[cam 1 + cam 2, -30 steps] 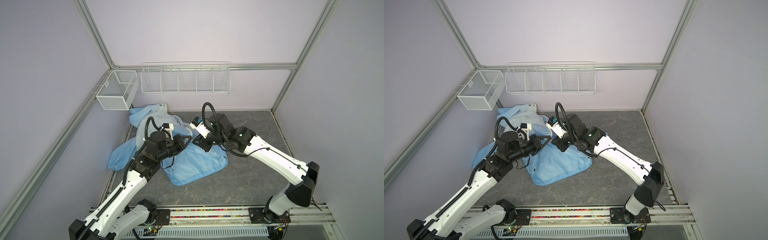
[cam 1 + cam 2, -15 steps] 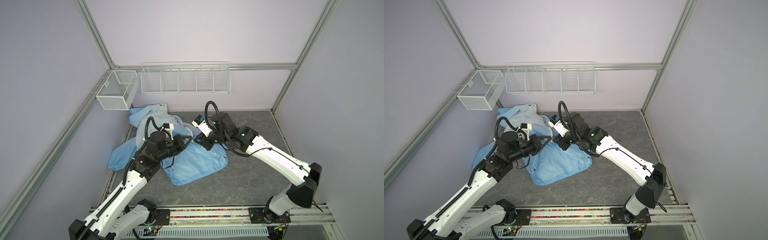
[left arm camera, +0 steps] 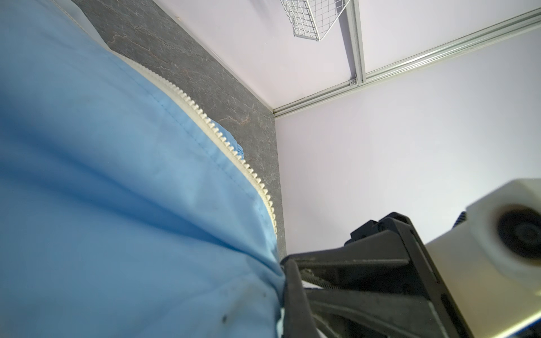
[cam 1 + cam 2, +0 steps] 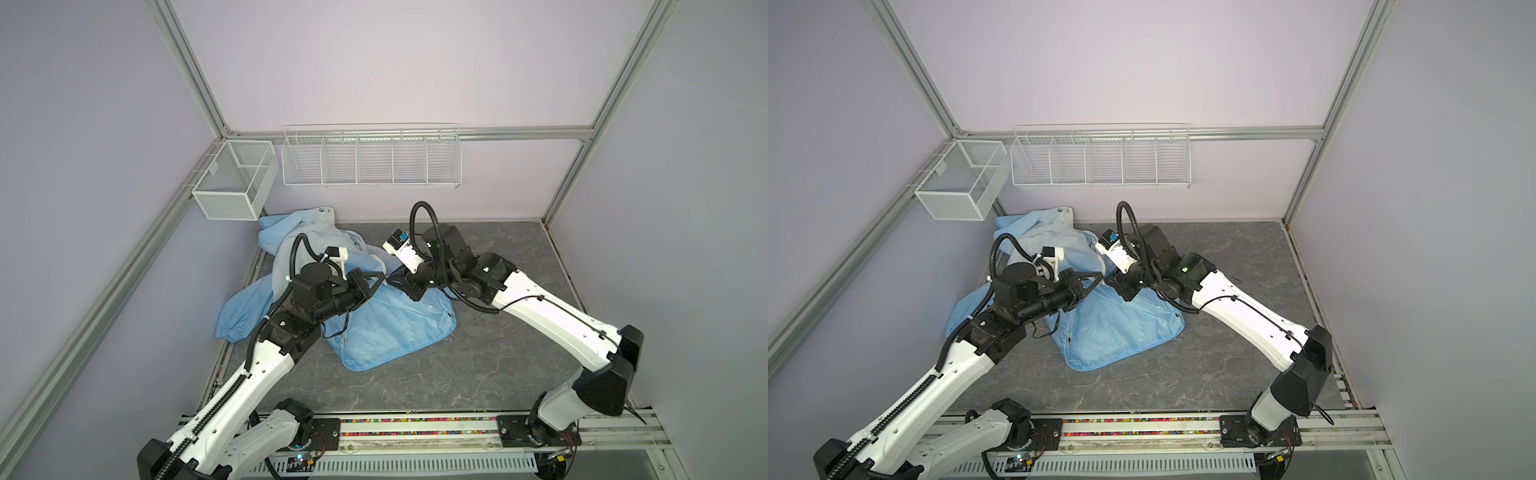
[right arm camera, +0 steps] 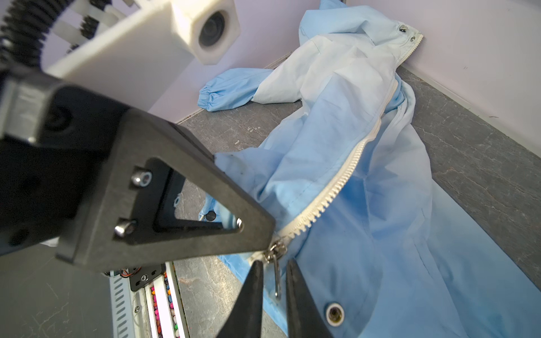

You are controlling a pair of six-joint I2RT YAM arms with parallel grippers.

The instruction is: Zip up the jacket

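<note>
The light-blue jacket (image 4: 395, 328) (image 4: 1117, 328) lies crumpled at the back left of the grey table. Its cream zipper teeth (image 5: 336, 190) (image 3: 205, 117) are unjoined above the slider (image 5: 275, 251). My left gripper (image 4: 380, 279) (image 4: 1100, 277) (image 5: 263, 234) is shut on the jacket's front edge (image 3: 117, 175) right beside the slider. My right gripper (image 5: 274, 263) (image 4: 397, 282) (image 4: 1111, 281) is open by a narrow gap. Its fingers (image 5: 257, 292) stand on either side of the metal pull tab (image 5: 276, 281), and a small gap shows on each side.
A white wire rack (image 4: 370, 156) hangs on the back wall. A mesh basket (image 4: 232, 187) hangs at the back left corner. One sleeve's cuff (image 5: 210, 96) lies by the left wall. The base rail (image 4: 415, 428) runs along the front edge.
The right arm's elbow has swung a little to the right while its gripper stays at the zipper. The left arm and the jacket have not visibly moved.
</note>
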